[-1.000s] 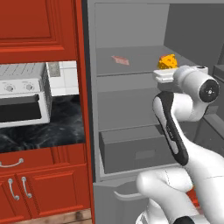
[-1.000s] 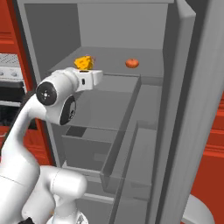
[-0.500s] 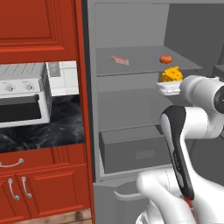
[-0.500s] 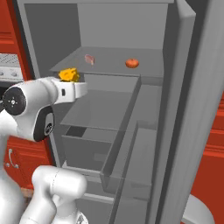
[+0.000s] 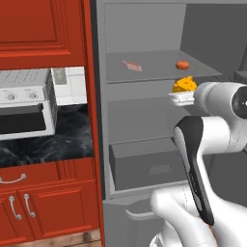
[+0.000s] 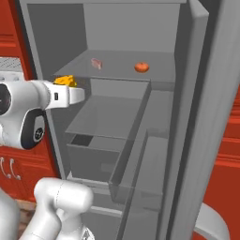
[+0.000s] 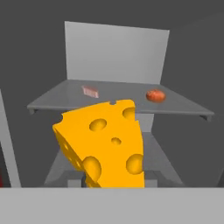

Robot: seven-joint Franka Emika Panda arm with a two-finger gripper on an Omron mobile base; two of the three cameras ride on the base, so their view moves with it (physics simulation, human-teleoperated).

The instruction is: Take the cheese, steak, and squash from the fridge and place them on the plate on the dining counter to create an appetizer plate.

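Yellow-orange and pitted with holes, the cheese (image 7: 105,144) stands pinched in the gripper (image 5: 183,95), rising just above the white hand in front of the open fridge (image 6: 140,122), below the level of the upper shelf (image 7: 118,99). The steak (image 5: 131,66), a thin pink slab, lies flat on that shelf toward its left, well apart from the gripper. A small round orange-red item (image 6: 141,67), presumably the squash, rests on the same shelf to the steak's right.
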